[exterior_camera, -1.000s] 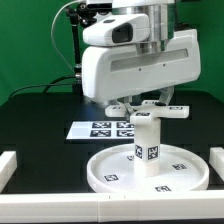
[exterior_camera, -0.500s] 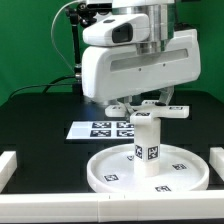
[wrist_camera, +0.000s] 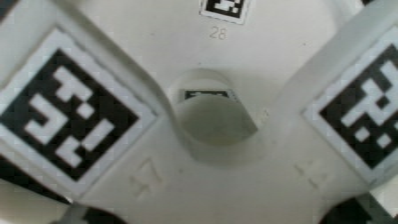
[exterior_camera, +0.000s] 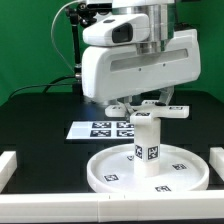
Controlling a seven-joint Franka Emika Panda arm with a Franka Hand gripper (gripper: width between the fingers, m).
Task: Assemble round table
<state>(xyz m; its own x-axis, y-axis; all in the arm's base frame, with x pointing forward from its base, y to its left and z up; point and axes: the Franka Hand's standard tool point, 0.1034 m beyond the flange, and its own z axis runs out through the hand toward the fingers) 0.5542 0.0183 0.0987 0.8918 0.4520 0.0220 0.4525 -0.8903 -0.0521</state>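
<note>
Nothing has moved since the earlier frames. Exterior view: the disc (exterior_camera: 105, 172) lies by the counter's near edge, the leg (exterior_camera: 147, 146) upright at its centre, the foot (exterior_camera: 166, 112) atop it. The arm stands vertical, gripper (exterior_camera: 146, 104) down at the foot; it grips the foot. Wrist view: the foot (wrist_camera: 214, 125) fills the frame. Keep it level and centred while turning.

The marker board (exterior_camera: 97, 129) lies flat on the black table (exterior_camera: 40, 125), white bars (exterior_camera: 8, 166) at its edges.
</note>
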